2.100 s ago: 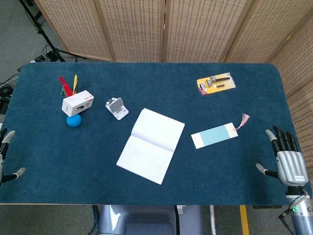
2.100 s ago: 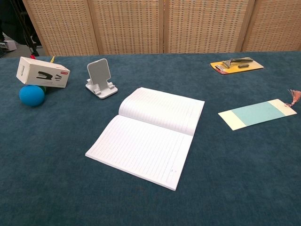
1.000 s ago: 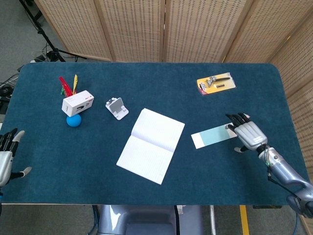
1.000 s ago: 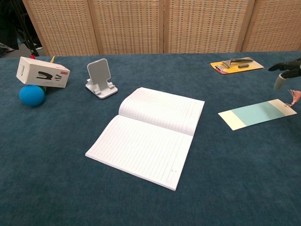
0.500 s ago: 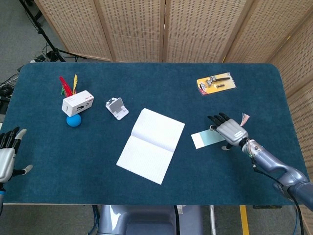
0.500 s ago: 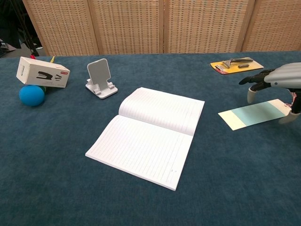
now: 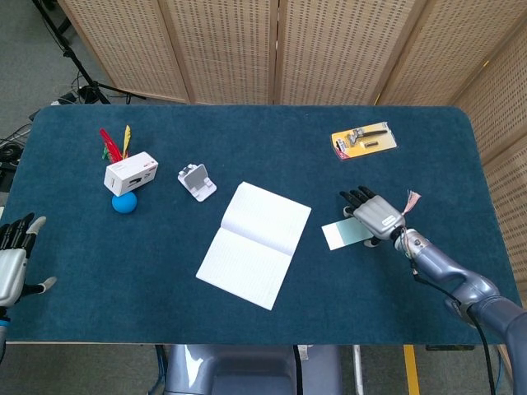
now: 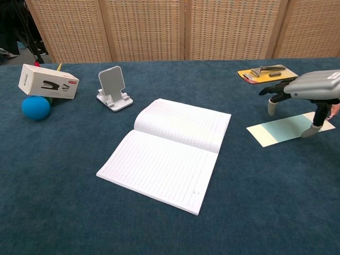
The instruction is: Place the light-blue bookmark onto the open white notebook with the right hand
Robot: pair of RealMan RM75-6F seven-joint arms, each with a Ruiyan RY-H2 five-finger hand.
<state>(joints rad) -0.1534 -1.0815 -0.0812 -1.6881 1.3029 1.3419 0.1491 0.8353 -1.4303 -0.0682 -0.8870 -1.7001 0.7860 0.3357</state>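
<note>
The light-blue bookmark (image 7: pixel 344 234) (image 8: pixel 281 129) lies flat on the blue cloth, right of the open white notebook (image 7: pixel 254 244) (image 8: pixel 170 151). Its pink tassel (image 7: pixel 410 200) sticks out at the far end. My right hand (image 7: pixel 375 216) (image 8: pixel 308 87) hovers palm down over the bookmark's right half, fingers spread and pointing toward the notebook, thumb hanging down near the bookmark. It holds nothing. My left hand (image 7: pixel 12 262) stays open at the table's left front edge, seen only in the head view.
A yellow blister pack with a tool (image 7: pixel 363 141) (image 8: pixel 267 73) lies behind the right hand. A white phone stand (image 7: pixel 196 181) (image 8: pixel 113 87), a white box (image 7: pixel 130 174) (image 8: pixel 48 82) and a blue ball (image 7: pixel 124 203) (image 8: pixel 36 107) sit at the left.
My right hand has come in from the table's right front edge, moved left over the bookmark and now covers its right half. The bookmark and notebook have not moved.
</note>
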